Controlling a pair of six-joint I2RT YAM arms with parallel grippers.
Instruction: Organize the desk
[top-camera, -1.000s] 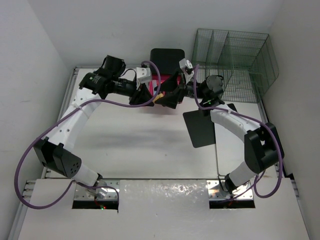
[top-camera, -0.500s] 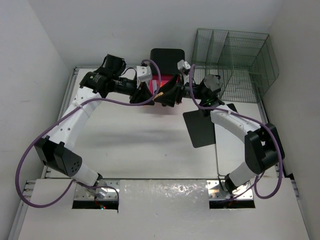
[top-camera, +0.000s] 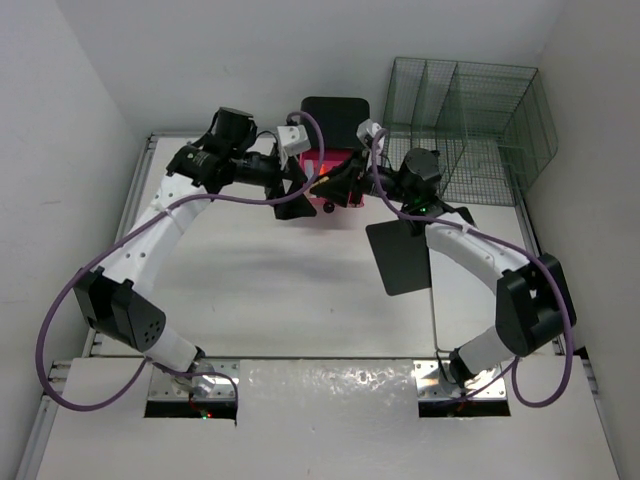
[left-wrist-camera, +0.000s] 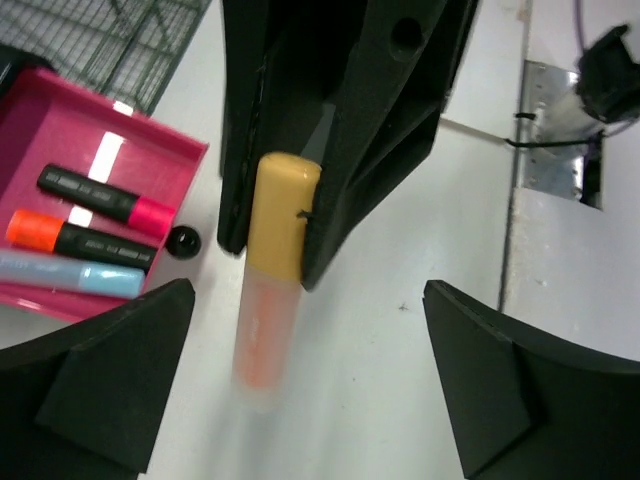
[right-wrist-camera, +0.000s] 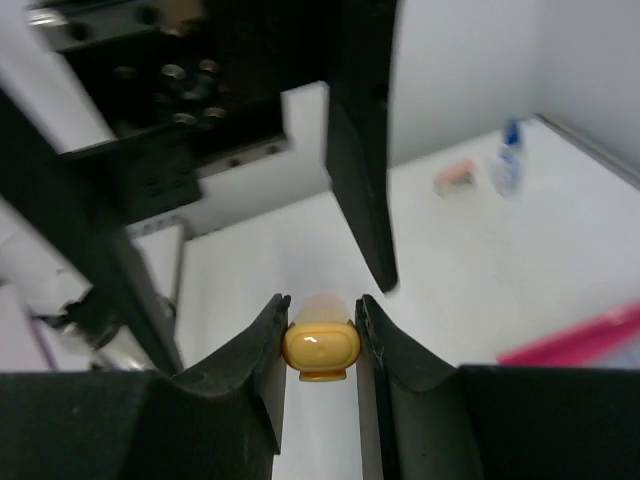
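The desk (top-camera: 280, 270) fills the view centre; I work near its 12 o'clock edge.
My right gripper (right-wrist-camera: 320, 306) clamps a yellow-capped marker (right-wrist-camera: 320, 346). My left gripper (left-wrist-camera: 305, 300), fingers spread wide, has shifted slightly toward 1 o'clock, with the pink tray (left-wrist-camera: 160, 160) beside it.

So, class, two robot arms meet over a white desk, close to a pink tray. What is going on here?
The right tool is shut on the yellow cap end of an orange marker, holding it over the desk beside the pink tray. The left tool faces it, open, its fingers either side of the marker and not touching. It may be a hand-over. The tray holds three other markers; a small black cap lies on the desk next to it.
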